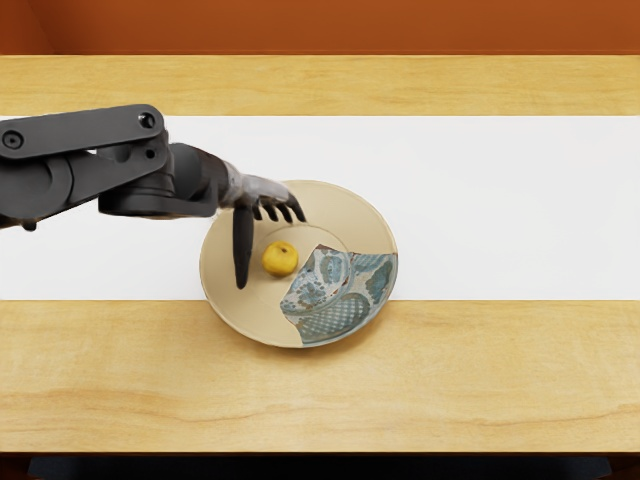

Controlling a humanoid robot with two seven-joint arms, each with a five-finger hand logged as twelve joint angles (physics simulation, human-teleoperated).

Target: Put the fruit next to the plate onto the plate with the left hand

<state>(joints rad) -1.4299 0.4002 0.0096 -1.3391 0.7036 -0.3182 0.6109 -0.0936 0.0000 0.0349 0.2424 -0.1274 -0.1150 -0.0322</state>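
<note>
A small yellow fruit (280, 258) lies on the beige plate (350, 215), left of the plate's middle. The plate has a blue-green patterned patch at its lower right. My left hand (262, 222) hovers over the plate's upper left part, just above and left of the fruit. Its fingers (283, 211) are spread and hold nothing, and its thumb (242, 250) points down beside the fruit without touching it. The left arm comes in from the left edge. The right arm is out of view.
The plate sits on a white runner (500, 200) across a wooden table (450, 380). An orange-brown wall runs along the far edge.
</note>
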